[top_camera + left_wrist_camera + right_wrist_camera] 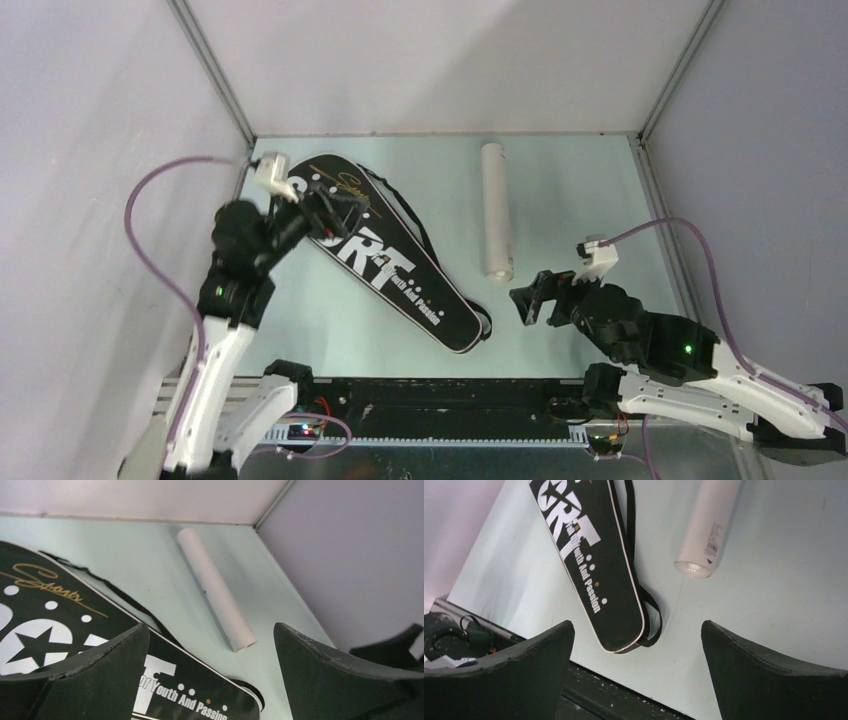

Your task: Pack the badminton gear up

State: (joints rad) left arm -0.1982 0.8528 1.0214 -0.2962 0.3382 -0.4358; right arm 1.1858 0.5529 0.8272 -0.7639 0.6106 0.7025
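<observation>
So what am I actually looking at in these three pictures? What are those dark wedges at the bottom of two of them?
You are looking at two robot arms bolted at the near edge of a table. One picture comes from a camera above and behind them. The other two come from small cameras on each wrist, and the dark wedges there are that arm's own two fingers, seen close up.

In the overhead view, the left hand hovers over the wide end of a black racket bag lettered "SPORT". The right hand hangs near the bag's narrow end. Both hands are open and hold nothing.

A long white tube lies on the table beside the bag, not touching it. No rackets or shuttlecocks show.
</observation>
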